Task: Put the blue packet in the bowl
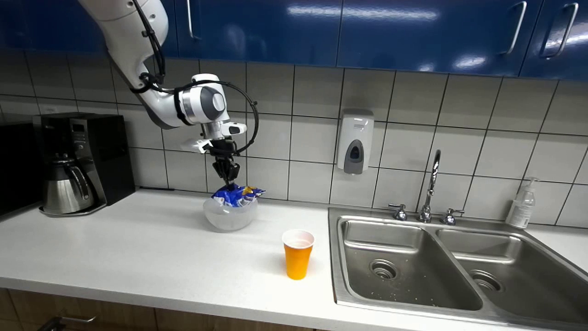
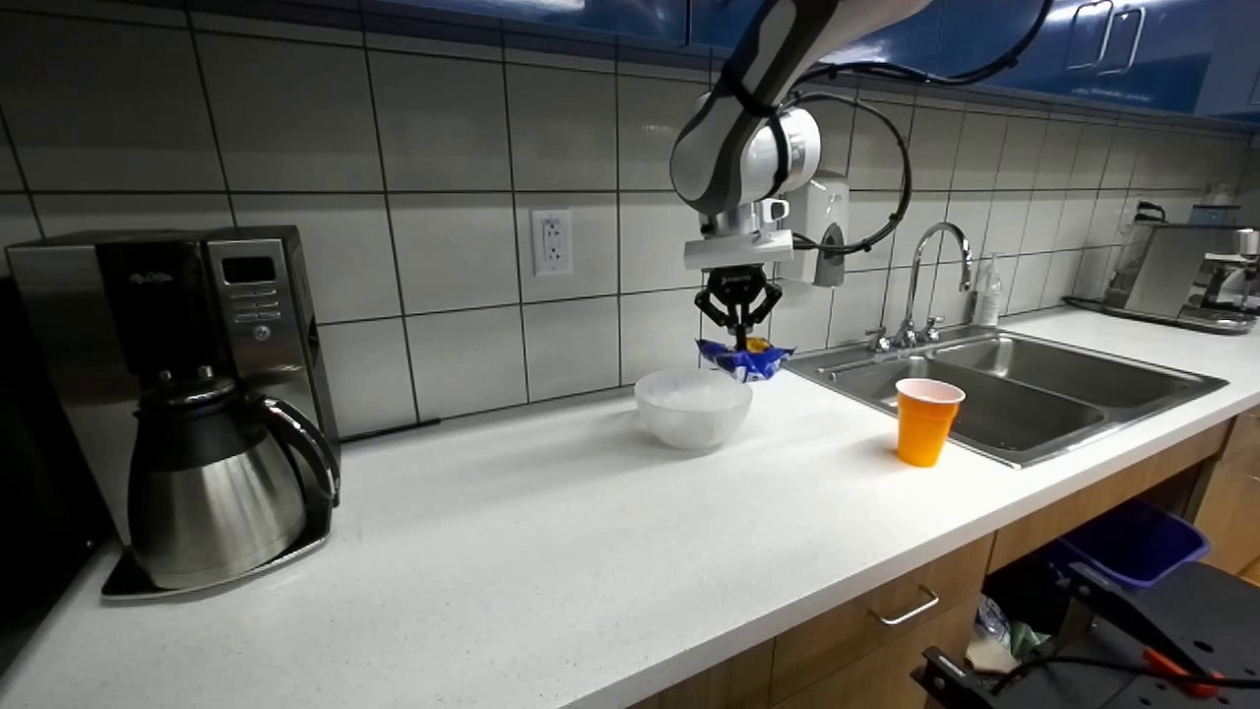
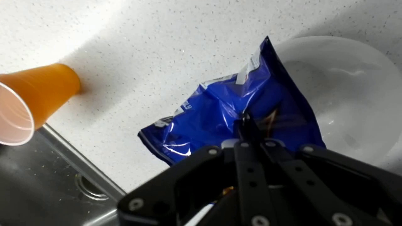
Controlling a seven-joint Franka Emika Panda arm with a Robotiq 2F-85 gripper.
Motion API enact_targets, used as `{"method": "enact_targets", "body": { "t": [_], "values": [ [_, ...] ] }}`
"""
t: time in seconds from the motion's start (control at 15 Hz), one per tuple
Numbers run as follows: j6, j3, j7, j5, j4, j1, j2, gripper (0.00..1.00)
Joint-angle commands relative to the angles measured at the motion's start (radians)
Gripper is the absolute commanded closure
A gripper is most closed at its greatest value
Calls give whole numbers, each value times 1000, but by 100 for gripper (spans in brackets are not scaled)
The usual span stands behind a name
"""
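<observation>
My gripper [image 1: 231, 185] is shut on the blue packet [image 1: 238, 196] and holds it in the air, fingers pointing down. In the wrist view the fingertips [image 3: 246, 121] pinch the middle of the crinkled packet [image 3: 207, 116]. The whitish translucent bowl [image 1: 229, 217] stands upright on the counter. In an exterior view the packet [image 2: 748, 364] hangs above rim height, to the right of the bowl [image 2: 692, 414]. In the wrist view the packet's right side covers the left edge of the bowl [image 3: 351, 94]. The visible inside of the bowl holds nothing.
An orange cup [image 1: 297, 263] stands on the counter between the bowl and the metal sink [image 1: 334, 257]. The tiled wall is close behind the bowl. A coffee maker [image 2: 167, 295] with a steel jug stands at the left. A soap dispenser [image 1: 356, 140] hangs on the wall.
</observation>
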Motion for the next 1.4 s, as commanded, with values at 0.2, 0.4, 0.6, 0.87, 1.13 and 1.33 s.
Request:
{"method": "enact_targets", "body": {
  "t": [0.2, 0.4, 0.6, 0.87, 1.13, 1.33],
  "values": [
    [-3, -9, 19, 11, 179, 18, 164, 100],
    [-3, -12, 27, 14, 245, 27, 224, 100],
    [-17, -13, 30, 19, 295, 35, 257, 100],
    [-32, -1, -3, 32, 263, 35, 220, 60],
    [-29, 22, -95, 44, 130, 18, 116, 30],
    [-6, 20, -153, 50, -32, 18, 4, 6]
  ]
}}
